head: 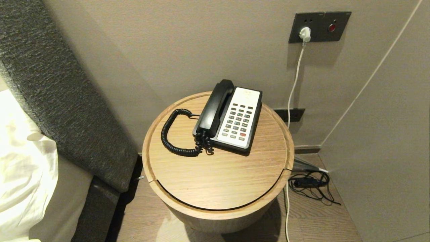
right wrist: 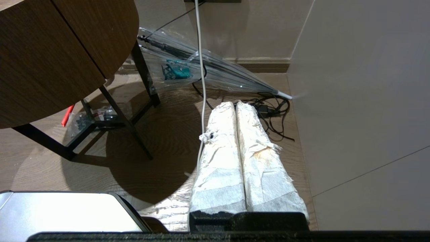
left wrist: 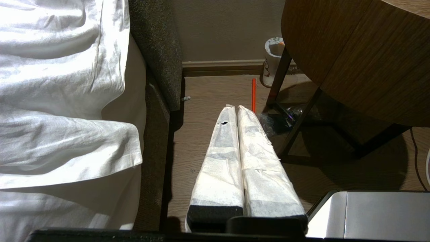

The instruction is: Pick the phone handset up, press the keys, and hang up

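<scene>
A black phone (head: 235, 119) with a white keypad panel (head: 239, 117) sits on a round wooden table (head: 218, 174). Its black handset (head: 215, 106) rests in the cradle on the phone's left side. A coiled black cord (head: 173, 136) loops out to the left on the tabletop. Neither arm shows in the head view. My left gripper (left wrist: 234, 108) is shut and empty, low beside the table near the bed. My right gripper (right wrist: 234, 104) is shut and empty, low over the floor on the table's right.
A bed with white sheets (head: 20, 168) and a grey headboard (head: 57, 97) stand at the left. A wall socket (head: 317, 27) holds a white plug and cable (head: 294, 87). Black cables (head: 310, 185) and a clear umbrella (right wrist: 201, 67) lie on the floor at the right.
</scene>
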### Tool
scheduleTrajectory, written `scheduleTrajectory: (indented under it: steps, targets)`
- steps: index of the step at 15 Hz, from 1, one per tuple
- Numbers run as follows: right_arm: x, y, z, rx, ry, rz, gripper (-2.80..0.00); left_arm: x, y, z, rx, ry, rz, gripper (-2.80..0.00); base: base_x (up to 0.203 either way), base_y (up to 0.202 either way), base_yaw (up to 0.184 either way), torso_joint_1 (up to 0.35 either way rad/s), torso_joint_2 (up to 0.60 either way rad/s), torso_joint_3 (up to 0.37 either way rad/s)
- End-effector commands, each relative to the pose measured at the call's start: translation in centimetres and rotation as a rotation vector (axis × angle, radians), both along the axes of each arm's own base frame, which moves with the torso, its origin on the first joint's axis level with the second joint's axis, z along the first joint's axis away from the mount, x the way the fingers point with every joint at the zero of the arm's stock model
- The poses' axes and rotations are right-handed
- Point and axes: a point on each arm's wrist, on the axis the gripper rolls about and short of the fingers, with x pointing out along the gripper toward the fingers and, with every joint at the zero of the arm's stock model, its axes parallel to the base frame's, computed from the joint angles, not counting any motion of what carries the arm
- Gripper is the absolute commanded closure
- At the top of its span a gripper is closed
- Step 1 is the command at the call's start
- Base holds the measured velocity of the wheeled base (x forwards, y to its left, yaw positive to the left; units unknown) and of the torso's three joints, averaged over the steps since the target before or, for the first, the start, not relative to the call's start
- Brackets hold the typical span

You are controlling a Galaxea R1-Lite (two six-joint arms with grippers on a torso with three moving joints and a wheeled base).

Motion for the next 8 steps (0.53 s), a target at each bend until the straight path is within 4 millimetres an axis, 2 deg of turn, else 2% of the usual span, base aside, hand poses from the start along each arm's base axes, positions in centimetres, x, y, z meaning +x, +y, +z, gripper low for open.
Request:
scheduleTrajectory:
  steps: [1,8]
  targets:
    - [0.01,0.0,0.0,-0.001,0.001,0.0,0.0,0.01,0.0,-0.01,0.0,0.002,0.001,0.0,0.0,0.0,0.0,0.0,0.0,0.0]
    - [0.01,0.0,0.0,-0.001,0.001,0.0,0.0,0.01,0.0,-0.01,0.0,0.002,0.001,0.0,0.0,0.0,0.0,0.0,0.0,0.0]
